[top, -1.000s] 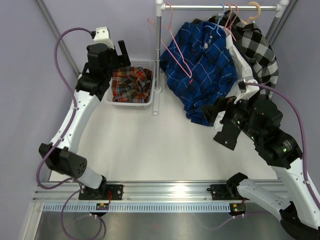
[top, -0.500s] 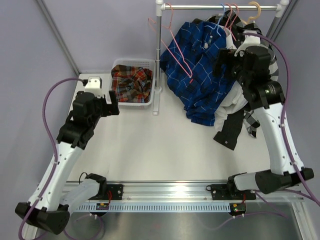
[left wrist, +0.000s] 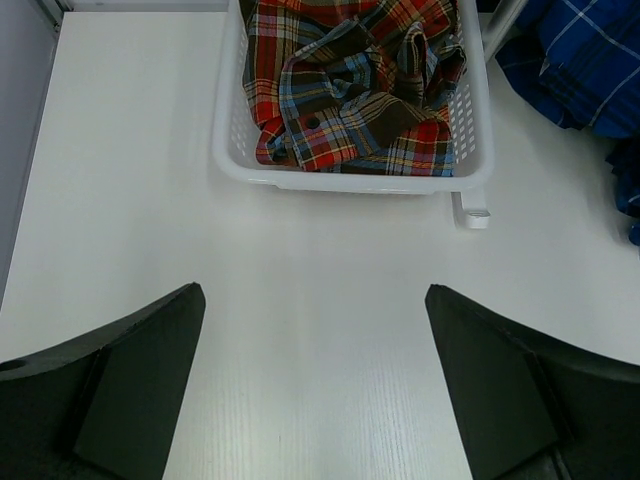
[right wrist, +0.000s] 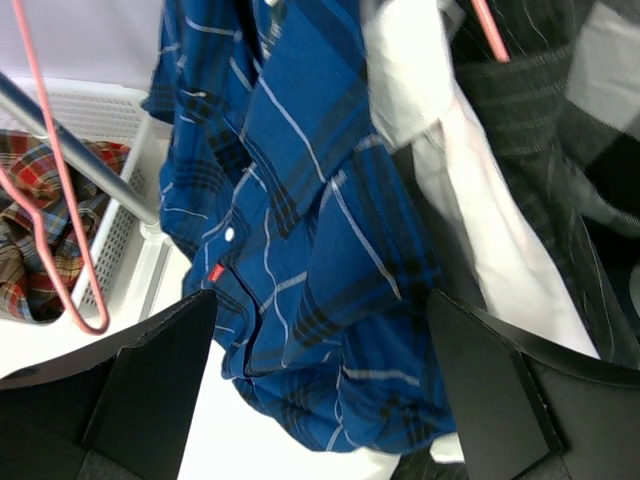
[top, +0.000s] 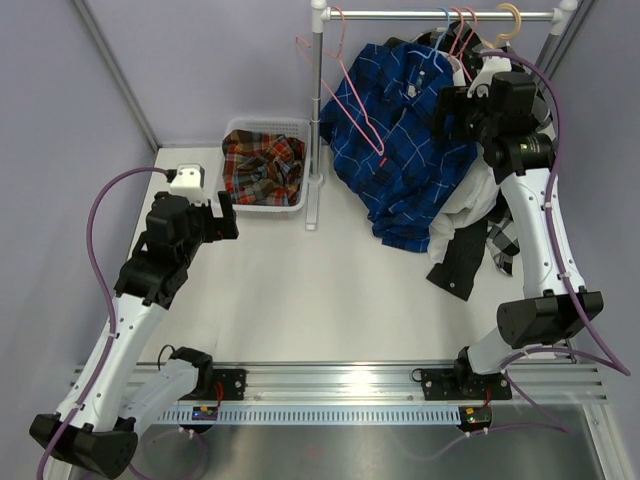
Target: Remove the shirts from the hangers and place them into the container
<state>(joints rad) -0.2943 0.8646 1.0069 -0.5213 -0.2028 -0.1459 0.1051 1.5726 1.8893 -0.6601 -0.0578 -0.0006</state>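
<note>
Top and wrist views. The left end effector (top: 225, 212) has drawn back from above the container (top: 262, 208) toward the front edge of the bench (top: 300, 290). It now hovers off the container's near rim with jaws spread wide and nothing between them. The plaid shirt (top: 262, 165) lies crumpled inside the container, which stands at the far left of the bench beside the rack's upright post (top: 316, 120). That shirt can be judged delivered.

Over the same second the right end effector (top: 445, 112) has moved toward the rail (top: 440, 15) at about the same height. Its jaws are also wide and empty, and in the right wrist view they face the blue shirt (right wrist: 300, 200). This shirt hangs from the rail, draped toward the bench, with a white shirt (right wrist: 440, 170) and a black-and-white checked shirt (top: 520, 100) beside it. An empty pink hanger (top: 350, 100) dangles at the rail's left end.

The change suggests the second shirt is next. No grip on it is made yet.
</note>
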